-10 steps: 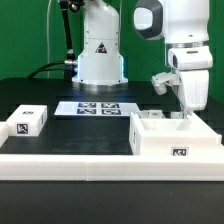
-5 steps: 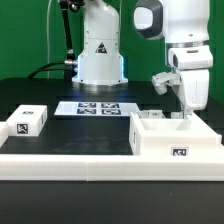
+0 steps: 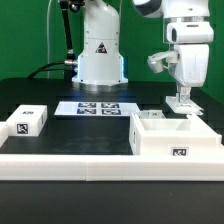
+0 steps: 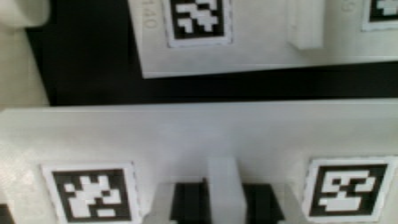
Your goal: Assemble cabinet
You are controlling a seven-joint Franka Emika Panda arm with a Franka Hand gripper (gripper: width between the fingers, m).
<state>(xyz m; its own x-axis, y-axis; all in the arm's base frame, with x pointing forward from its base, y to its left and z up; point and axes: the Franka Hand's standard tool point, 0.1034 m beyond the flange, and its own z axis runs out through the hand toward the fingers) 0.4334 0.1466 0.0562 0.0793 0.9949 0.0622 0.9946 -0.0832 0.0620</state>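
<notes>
The large white cabinet box [image 3: 175, 140] stands open-topped at the exterior view's right, with a tag on its front. My gripper [image 3: 182, 97] hangs above the box's far wall, shut on a small white panel [image 3: 182, 102] held level. In the wrist view the fingers [image 4: 187, 200] pinch a thin white ridge [image 4: 222, 185] of this panel, with a tag on either side [image 4: 89, 195]. A small white tagged block [image 3: 27, 122] sits at the exterior view's left. Another white tagged panel [image 4: 199, 30] lies below on the dark table.
The marker board [image 3: 98, 108] lies flat in front of the robot's base [image 3: 100, 60]. A long low white border rail [image 3: 60, 160] runs along the front of the table. A white part [image 3: 150, 114] lies just behind the box's left corner.
My gripper has risen from down at the box's far wall to well above it, with the small white panel in its fingers.
</notes>
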